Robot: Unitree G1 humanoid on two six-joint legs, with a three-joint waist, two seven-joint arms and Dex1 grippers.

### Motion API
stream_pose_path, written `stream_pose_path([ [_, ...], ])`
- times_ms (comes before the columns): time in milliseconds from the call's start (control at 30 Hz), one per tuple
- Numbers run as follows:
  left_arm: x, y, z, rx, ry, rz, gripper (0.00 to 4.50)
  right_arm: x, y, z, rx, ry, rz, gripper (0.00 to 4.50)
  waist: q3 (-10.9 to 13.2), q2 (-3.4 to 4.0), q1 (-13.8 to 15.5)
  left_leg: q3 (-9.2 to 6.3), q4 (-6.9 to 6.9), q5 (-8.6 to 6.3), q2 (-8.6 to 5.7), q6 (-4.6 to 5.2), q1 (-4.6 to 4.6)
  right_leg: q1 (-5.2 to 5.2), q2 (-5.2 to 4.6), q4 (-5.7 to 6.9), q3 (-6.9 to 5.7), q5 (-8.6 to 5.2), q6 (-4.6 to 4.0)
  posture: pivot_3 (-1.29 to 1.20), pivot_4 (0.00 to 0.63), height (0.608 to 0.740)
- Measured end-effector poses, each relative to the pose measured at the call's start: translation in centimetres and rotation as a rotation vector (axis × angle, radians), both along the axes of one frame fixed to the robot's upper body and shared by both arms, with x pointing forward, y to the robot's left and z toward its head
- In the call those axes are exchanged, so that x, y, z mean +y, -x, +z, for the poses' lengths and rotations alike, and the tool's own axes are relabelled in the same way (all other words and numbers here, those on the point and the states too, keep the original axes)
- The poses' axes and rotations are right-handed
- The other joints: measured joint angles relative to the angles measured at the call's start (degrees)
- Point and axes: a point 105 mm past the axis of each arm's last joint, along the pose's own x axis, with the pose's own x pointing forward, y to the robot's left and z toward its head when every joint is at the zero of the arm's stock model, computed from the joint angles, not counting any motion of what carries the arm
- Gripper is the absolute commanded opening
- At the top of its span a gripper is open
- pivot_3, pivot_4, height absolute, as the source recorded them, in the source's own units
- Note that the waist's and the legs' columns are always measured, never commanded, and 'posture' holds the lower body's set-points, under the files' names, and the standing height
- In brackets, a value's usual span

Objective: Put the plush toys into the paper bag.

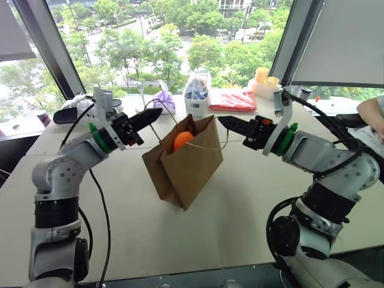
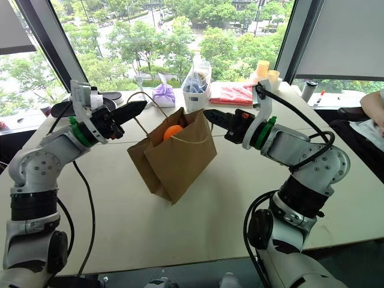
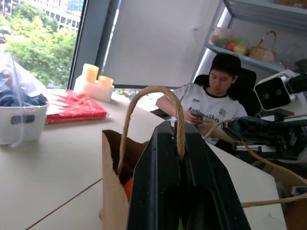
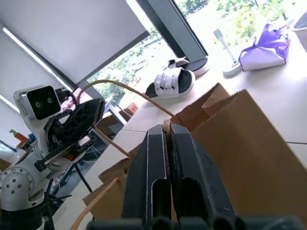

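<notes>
While both arms are raised over the bench [image 1: 120,240], the paper bag [image 1: 189,165] hangs at centre frame in the head views, mouth up, base tilted and low over the benchtop; contact with the surface cannot be told. Left gripper [image 1: 157,113], left of the bag: jaws clamped on one cord handle [image 3: 180,129], whose loop arches up over the black fingers in the left wrist view. Right gripper [image 1: 223,122], right of the bag: jaws pinched tight on the other cord handle [image 4: 125,90] at the bag's top edge, per the right wrist view. The two handles are drawn apart, so the mouth gapes.

Orange plush toy [image 1: 182,140]: inside the bag, just below the rim, upper centre of frame. Green plush toy: cannot locate with certainty.

Back of bench, upper centre of frame: purple cloth bundle [image 1: 164,100], white tub [image 1: 195,105] under a clear plastic cover, red flat packet [image 1: 233,100], pale yellow cups [image 1: 264,78]. A white and black sandal [image 4: 173,82] lies at the upper left edge of the bench. A person [image 3: 213,103] in a white shirt sits at the right side.
</notes>
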Motion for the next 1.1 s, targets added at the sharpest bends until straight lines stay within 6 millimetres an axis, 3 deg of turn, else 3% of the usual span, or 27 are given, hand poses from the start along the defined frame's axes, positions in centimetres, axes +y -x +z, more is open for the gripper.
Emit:
stream_pose_path([
  [233, -2.5, 0.5, -0.8, -0.018, -0.057, -0.050, 0.00, -0.8, -0.3, -4.9, 0.099, 0.160, -0.068, 0.08, 0.0, 0.00, -0.2, 0.06, 0.00, -0.01, 0.00, 0.01, -0.01, -0.02, 0.00, 0.00, 0.03, 0.00, 0.01, 0.00, 0.150, 0.740],
  [333, -2.5, 0.6, -1.4, -0.011, -0.072, -0.050, 0.00, -1.0, -0.2, -6.1, 0.115, 0.184, -0.066, 0.08, 0.0, 0.01, -0.4, 0.11, 0.00, 0.00, 0.01, 0.01, 0.01, -0.04, 0.01, 0.00, 0.05, 0.00, 0.01, 0.00, 0.150, 0.740],
  [433, -2.0, 0.6, -1.8, -0.001, -0.095, -0.037, 1.23, -1.5, -0.3, -5.4, 0.079, 0.190, -0.090, 1.30, 0.0, 0.01, -0.3, 0.12, 0.02, 0.00, 0.02, 0.01, 0.01, -0.05, 0.02, 0.00, 0.04, 0.00, 0.01, 0.00, 0.150, 0.740],
  [633, -1.0, 1.3, -2.1, 0.026, -0.151, -0.036, 4.14, -1.5, 0.6, -3.8, 0.002, 0.183, -0.050, 4.30, 0.0, 0.01, -0.2, 0.10, 0.02, -0.02, 0.02, 0.05, 0.00, -0.04, 0.01, 0.00, 0.04, 0.00, 0.01, 0.00, 0.150, 0.740],
  [667, -0.7, 1.3, -2.3, 0.035, -0.158, -0.029, 4.46, -1.6, 0.9, -3.5, -0.014, 0.186, -0.045, 4.50, 0.0, 0.01, -0.2, 0.10, 0.02, -0.02, 0.02, 0.05, 0.00, -0.04, 0.01, 0.00, 0.04, 0.00, 0.01, 0.00, 0.150, 0.740],
  [933, 1.6, 2.8, -4.3, 0.103, -0.237, -0.005, 4.46, -3.4, 2.3, -1.5, -0.096, 0.231, -0.041, 4.50, 0.0, 0.01, 0.0, 0.13, 0.02, -0.03, 0.04, 0.06, -0.01, -0.01, 0.01, -0.07, 0.04, -0.01, 0.01, 0.00, 0.150, 0.740],
  [1100, 3.1, 4.6, -6.8, 0.151, -0.340, -0.003, 4.46, -6.9, 3.3, 1.2, -0.184, 0.230, -0.136, 4.50, 0.0, 0.02, 0.1, 0.18, 0.00, -0.05, 0.06, 0.10, 0.00, 0.03, 0.00, -0.14, 0.04, -0.02, 0.00, 0.00, 0.150, 0.740],
])
